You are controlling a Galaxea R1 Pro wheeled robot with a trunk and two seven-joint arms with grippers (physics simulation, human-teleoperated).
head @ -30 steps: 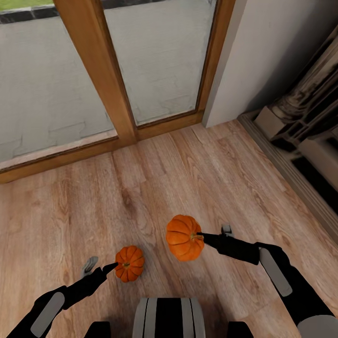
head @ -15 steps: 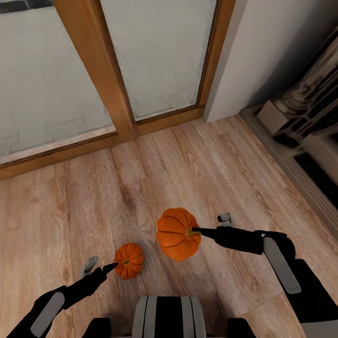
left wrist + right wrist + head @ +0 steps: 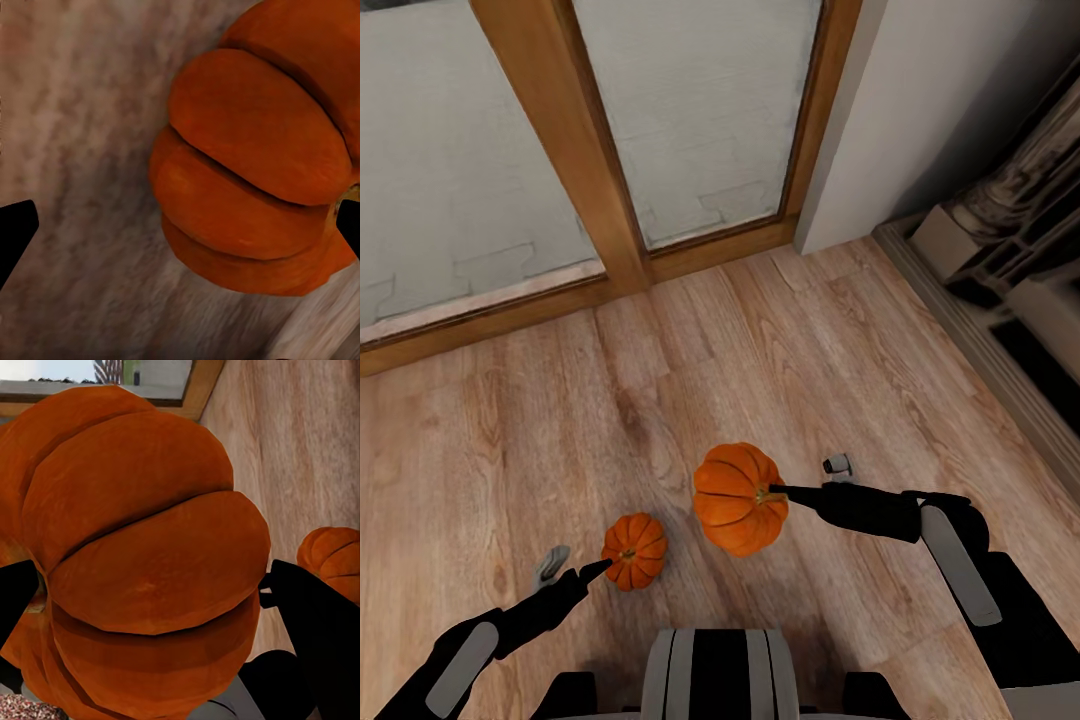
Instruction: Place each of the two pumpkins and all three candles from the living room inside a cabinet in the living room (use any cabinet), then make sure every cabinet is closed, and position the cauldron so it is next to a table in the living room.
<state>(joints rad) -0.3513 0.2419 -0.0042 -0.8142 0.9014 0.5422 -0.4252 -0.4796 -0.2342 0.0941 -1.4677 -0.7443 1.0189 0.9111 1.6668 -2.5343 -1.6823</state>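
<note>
Since half a second ago the arms have hardly shifted; only the camera has tipped a little. From the head, the right gripper [image 3: 788, 492] grips the larger ribbed bright-orange pumpkin [image 3: 738, 498] around its body, off the pale wooden plank floor [image 3: 780, 340], well short of the timber-framed glass door [image 3: 610, 150]. The smaller orange pumpkin [image 3: 634, 551] lies on the floor nearer the robot, with one finger of the left gripper [image 3: 575, 570] touching its side.

At the left wrist, the small pumpkin [image 3: 262, 172] sits against one dark fingertip [image 3: 349, 225], the other fingertip [image 3: 15, 236] far off: fingers apart, nothing gripped.

At the right wrist, the held pumpkin [image 3: 142, 562] fills the span between clamped fingers, the second pumpkin [image 3: 334, 559] beyond.

Gathering pumpkins seems the step in hand; next, the left fingers should straddle theirs and close.
</note>
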